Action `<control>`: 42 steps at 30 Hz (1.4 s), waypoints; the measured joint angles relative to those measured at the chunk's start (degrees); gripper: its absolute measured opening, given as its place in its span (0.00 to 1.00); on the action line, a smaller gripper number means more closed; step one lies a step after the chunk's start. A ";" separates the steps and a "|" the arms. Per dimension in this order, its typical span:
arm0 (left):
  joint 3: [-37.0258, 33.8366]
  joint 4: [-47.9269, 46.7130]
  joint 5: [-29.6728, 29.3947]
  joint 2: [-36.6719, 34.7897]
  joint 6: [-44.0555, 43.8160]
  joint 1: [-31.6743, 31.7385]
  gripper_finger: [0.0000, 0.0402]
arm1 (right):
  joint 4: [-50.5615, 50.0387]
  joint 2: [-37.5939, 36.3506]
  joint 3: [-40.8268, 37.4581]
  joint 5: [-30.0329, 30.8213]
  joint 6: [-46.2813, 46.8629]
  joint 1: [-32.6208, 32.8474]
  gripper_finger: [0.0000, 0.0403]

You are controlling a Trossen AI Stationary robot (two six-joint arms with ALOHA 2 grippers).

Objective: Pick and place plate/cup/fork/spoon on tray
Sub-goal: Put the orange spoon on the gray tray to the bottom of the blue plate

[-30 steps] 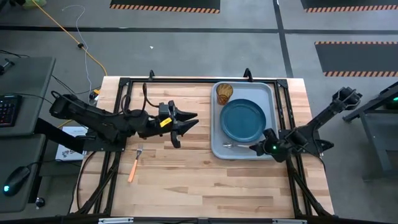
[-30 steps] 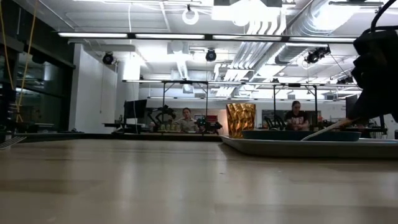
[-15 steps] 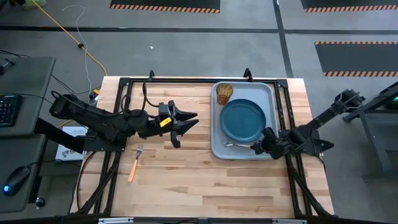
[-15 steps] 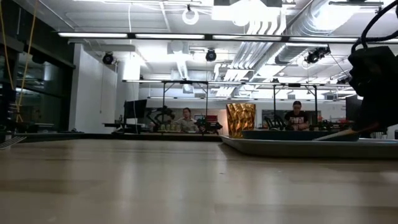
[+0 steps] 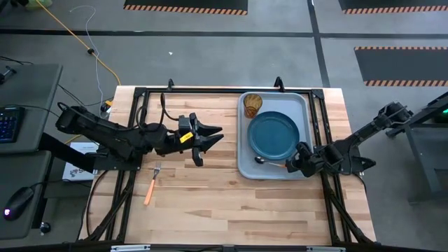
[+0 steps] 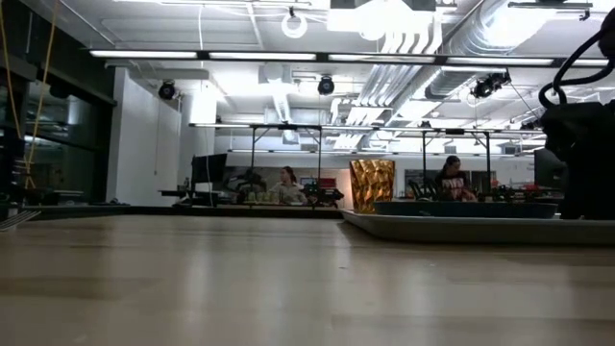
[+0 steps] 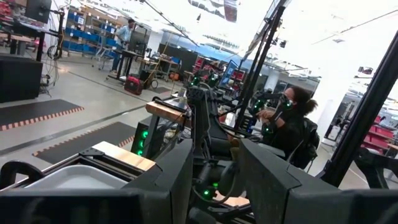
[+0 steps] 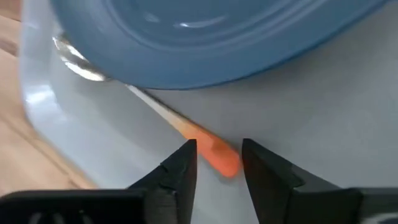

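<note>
The light blue-grey tray lies at the table's right. On it are the dark blue plate, the amber cup at its far left corner, and the spoon along its near rim. The spoon lies flat, its bowl beside the plate's edge. My right gripper is open just over the tray, its fingers on either side of the spoon handle's orange end. The orange-handled fork lies on the table at the near left. My left gripper is open above the table's middle.
Black frame rails run along the table's left and right sides. Bare wood lies between the fork and the tray. In the low view the cup and the tray's rim show, with people at desks far behind.
The spoon's handle end, raised and tilted a second ago, has come down, and the spoon now lies flat on the tray. My right gripper has gone down with it and drawn back a little toward the table's right edge, uncovering the orange handle.
</note>
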 joint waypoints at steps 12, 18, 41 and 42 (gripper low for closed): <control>0.02 0.00 0.00 0.00 0.00 0.02 0.30 | -2.52 -0.02 0.85 1.27 -2.40 0.00 0.32; 0.04 0.00 0.00 0.00 1.46 0.02 0.30 | -2.21 -0.02 6.61 4.23 -13.25 -0.03 0.31; 0.04 0.37 -0.02 0.00 1.49 0.09 0.30 | -0.77 15.10 8.68 -9.22 -13.97 0.00 0.00; 0.04 0.37 -0.02 0.00 1.48 0.09 0.30 | -1.05 15.10 8.68 -8.62 -13.76 -0.01 0.00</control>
